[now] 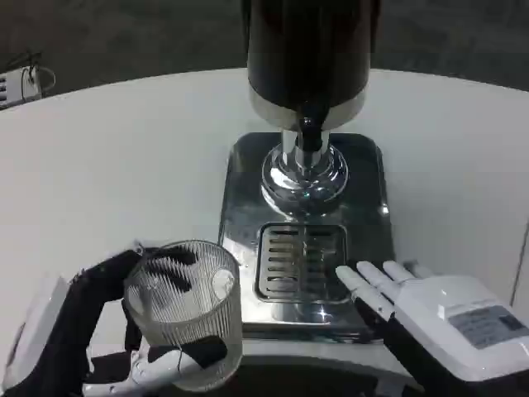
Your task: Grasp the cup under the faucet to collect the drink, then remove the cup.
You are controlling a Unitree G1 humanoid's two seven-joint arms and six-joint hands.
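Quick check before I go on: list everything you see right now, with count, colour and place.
Cup: one, clear ribbed glass, front left of the dispenser base, held off the grate.
Drink dispenser: one, black with silver band, back centre.
Faucet: one, black and chrome, above the grate.
Drip tray: one, shiny steel with slotted grate, centre.
Table: one, white.
Left robot hand: black fingers, grips the cup.
Right robot hand: white, fingers held above the tray's front right.
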